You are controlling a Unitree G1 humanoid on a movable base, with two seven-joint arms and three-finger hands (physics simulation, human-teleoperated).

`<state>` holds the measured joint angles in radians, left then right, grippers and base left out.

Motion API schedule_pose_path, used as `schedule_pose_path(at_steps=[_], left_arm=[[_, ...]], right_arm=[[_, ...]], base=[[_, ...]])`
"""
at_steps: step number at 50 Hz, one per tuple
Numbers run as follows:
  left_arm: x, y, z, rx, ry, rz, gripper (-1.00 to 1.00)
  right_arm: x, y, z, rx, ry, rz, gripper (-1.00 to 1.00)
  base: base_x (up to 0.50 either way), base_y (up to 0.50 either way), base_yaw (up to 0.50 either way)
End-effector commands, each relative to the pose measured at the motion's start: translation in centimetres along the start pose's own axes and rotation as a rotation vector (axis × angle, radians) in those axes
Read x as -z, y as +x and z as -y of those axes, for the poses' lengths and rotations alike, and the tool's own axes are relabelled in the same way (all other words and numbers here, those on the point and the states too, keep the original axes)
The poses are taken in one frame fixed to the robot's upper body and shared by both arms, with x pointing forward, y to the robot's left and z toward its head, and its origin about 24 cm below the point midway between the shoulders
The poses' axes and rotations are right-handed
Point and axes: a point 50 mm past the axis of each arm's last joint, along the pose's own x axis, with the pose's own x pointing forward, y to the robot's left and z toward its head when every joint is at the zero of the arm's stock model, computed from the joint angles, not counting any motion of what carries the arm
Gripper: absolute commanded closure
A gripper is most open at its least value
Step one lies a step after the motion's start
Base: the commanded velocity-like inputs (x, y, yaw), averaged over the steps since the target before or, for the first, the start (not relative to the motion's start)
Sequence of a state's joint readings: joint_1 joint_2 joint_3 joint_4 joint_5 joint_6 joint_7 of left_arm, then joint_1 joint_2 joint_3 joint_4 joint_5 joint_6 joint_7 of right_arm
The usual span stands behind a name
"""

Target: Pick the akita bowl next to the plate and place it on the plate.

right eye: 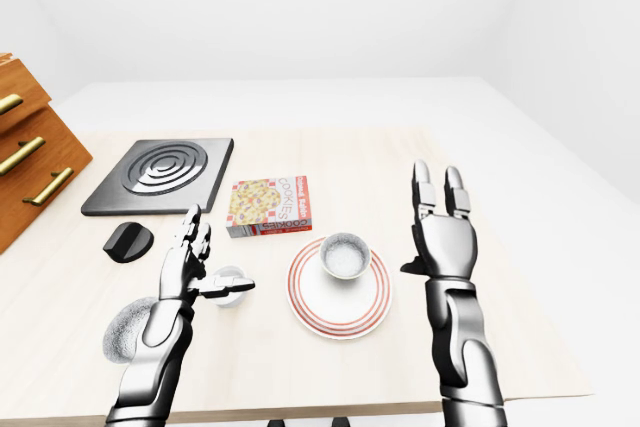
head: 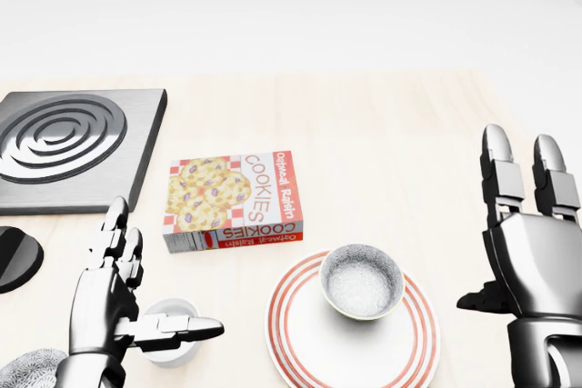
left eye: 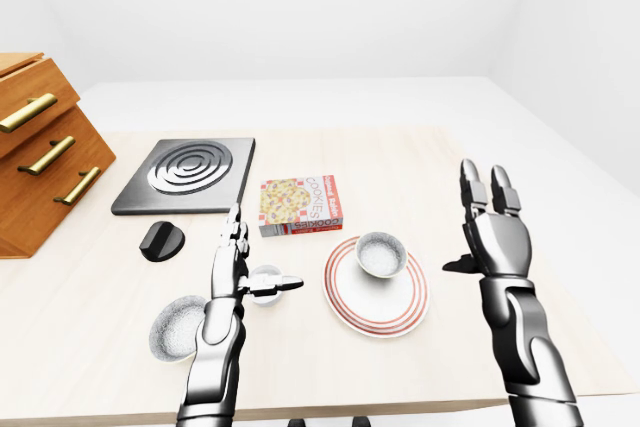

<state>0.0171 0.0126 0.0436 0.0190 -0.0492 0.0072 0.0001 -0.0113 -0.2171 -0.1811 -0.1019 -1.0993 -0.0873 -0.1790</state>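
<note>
The akita bowl (head: 362, 281), white with a speckled inside, sits upright on the upper right part of the red-ringed plate (head: 309, 343). My right hand (head: 532, 252) is open, fingers pointing up, well to the right of the plate and apart from the bowl. At the lower left my left hand (head: 123, 302) is open too, its thumb stretched over a small white cup (head: 173, 329). Neither hand holds anything.
A cookie box (head: 233, 201) lies above the plate's left side. A grey burner plate (left eye: 188, 173), a black knob (left eye: 161, 242) and a wooden drawer cabinet (left eye: 40, 147) stand at the left. A second speckled bowl (left eye: 178, 327) rests by my left forearm.
</note>
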Motion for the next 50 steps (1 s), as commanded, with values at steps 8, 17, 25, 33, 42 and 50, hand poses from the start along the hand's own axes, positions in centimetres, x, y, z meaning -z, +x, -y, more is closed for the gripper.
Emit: schedule_pose_path(at_steps=[8, 17, 25, 33, 42, 50], left_arm=[[0.0, -0.1, 0.0, 0.003, 0.0, 0.003, -1.0], [0.0, -0.1, 0.1, 0.004, 0.001, 0.002, -1.0], [0.0, -0.2, 0.1, 0.005, 0.0, 0.0, -1.0], [0.0, -0.2, 0.1, 0.005, 0.003, 0.002, -1.0], [0.1, -0.1, 0.1, 0.004, 0.004, 0.002, -1.0], [-0.2, -0.1, 0.0, 0.001, 0.007, 0.014, -1.0]], right_arm=[[-0.5, 0.0, 1.3, 0.017, 0.02, 0.012, -1.0], [-0.5, 0.0, 1.4, 0.019, 0.019, 0.011, -1.0], [-0.6, 0.0, 1.8, 0.023, 0.022, 0.015, -1.0], [-0.7, -0.1, 2.2, 0.026, 0.02, 0.018, -1.0], [-0.8, -0.3, 2.8, 0.031, 0.017, 0.02, -1.0], [-0.8, -0.1, 5.4, 0.103, 0.02, 0.032, -1.0]], base=[[0.0, 0.0, 0.0], [0.0, 0.0, 0.0], [0.0, 0.0, 0.0], [0.0, 0.0, 0.0], [0.0, 0.0, 0.0], [0.0, 0.0, 0.0]])
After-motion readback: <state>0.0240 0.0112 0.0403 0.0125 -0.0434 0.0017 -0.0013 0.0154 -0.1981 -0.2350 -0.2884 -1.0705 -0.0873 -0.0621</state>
